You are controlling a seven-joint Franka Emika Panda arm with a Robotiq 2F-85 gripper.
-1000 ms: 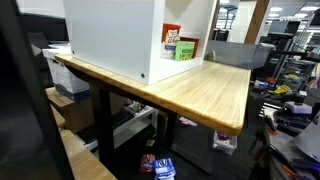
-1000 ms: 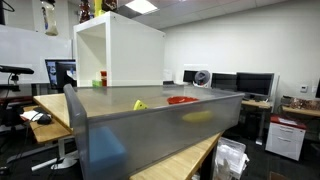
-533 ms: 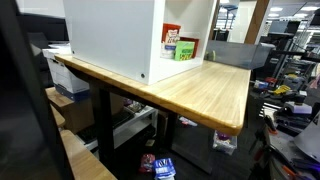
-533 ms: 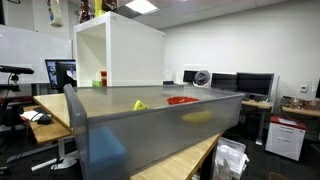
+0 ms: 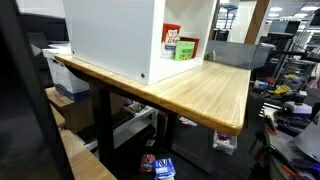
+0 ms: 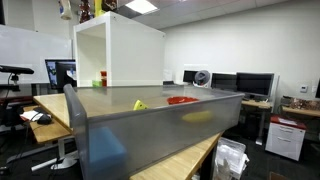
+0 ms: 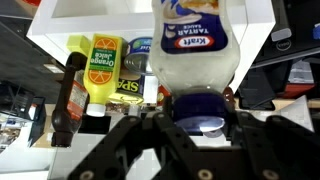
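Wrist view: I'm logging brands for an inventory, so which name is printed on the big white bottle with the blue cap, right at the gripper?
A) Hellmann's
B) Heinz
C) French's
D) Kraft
D: the white bottle, gripped at its cap end by the gripper, shows the word Kraft on its label.

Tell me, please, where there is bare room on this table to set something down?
The wooden tabletop is bare from the white cabinet to the grey bin. The cabinet's open front is crowded: the yellow juice bottle and dark bottle stand close together.
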